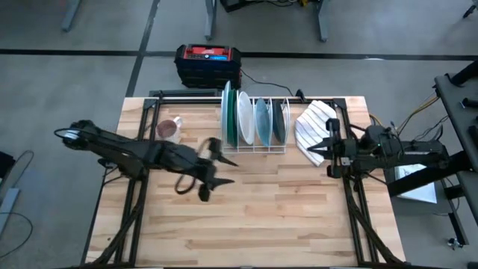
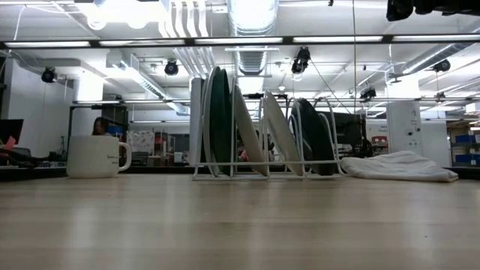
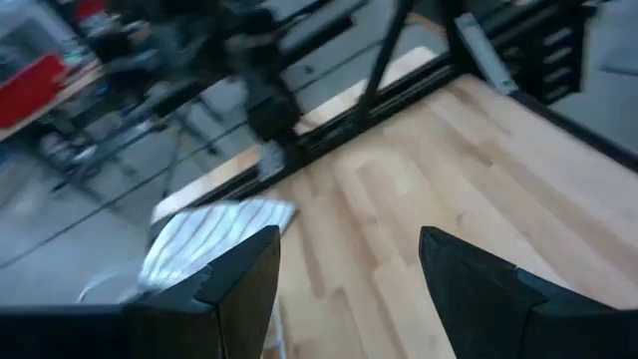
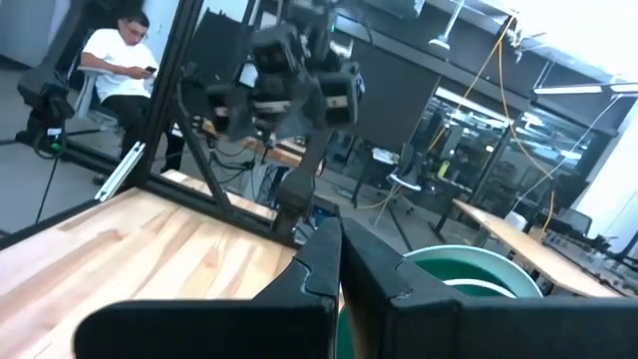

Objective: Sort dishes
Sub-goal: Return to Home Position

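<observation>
- Wide-spread dark fingers of the left gripper fill the front of its wrist view, with nothing between them. The claw hangs above the bare middle of the light wooden table, just in front of the rack.
- Right gripper sits near the table's right edge, by the white striped cloth. Its fingers are pressed together and hold nothing.
- Toward the back of the table, the white wire dish rack holds the round plates on edge in a row. They are green, white, pale teal, light blue and dark grey; the exact count is hard to tell.
- No dish shows loose on the tabletop. Only the small white mug stands to the rack's left.
- Judging by that, the sorting looks finished. What seems left is for both arms to draw back to rest.
</observation>
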Controlling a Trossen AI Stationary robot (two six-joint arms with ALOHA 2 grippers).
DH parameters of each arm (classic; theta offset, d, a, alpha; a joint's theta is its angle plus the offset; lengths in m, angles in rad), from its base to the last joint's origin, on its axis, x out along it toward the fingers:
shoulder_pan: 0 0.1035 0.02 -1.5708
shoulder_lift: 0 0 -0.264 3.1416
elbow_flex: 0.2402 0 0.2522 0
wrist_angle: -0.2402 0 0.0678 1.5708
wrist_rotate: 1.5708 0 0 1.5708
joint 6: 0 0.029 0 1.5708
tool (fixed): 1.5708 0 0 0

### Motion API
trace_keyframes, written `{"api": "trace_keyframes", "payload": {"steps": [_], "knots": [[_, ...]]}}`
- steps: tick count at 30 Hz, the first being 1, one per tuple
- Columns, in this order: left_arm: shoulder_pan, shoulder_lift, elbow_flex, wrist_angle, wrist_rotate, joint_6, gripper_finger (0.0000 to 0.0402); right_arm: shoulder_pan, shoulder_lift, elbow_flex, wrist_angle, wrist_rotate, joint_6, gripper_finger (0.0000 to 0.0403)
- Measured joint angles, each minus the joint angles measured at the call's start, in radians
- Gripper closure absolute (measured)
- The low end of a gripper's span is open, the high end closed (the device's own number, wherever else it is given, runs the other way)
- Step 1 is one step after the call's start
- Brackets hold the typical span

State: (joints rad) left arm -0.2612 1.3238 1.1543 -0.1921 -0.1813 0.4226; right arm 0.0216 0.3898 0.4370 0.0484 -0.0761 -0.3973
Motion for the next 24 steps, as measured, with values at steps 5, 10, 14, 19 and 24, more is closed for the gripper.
{"api": "trace_keyframes", "payload": {"steps": [5, 10, 14, 19, 24], "knots": [[-0.003, -0.218, -0.236, 0.092, -0.074, -0.092, 0.0171, 0.000, -0.051, -0.041, -0.001, 0.024, 0.005, 0.0403], [-0.003, -0.401, -0.481, 0.284, -0.152, -0.148, 0.0171, 0.000, -0.066, -0.086, -0.015, 0.027, 0.014, 0.0403], [-0.003, -0.520, -0.641, 0.362, -0.193, -0.235, 0.0171, 0.000, -0.068, -0.121, -0.016, 0.029, 0.023, 0.0403], [-0.003, -0.641, -0.796, 0.420, -0.255, -0.305, 0.0171, 0.000, -0.069, -0.144, -0.014, 0.056, 0.022, 0.0403], [-0.003, -0.729, -0.889, 0.453, -0.341, -0.279, 0.0176, 0.000, -0.069, -0.157, -0.009, 0.071, 0.011, 0.0403]]}}
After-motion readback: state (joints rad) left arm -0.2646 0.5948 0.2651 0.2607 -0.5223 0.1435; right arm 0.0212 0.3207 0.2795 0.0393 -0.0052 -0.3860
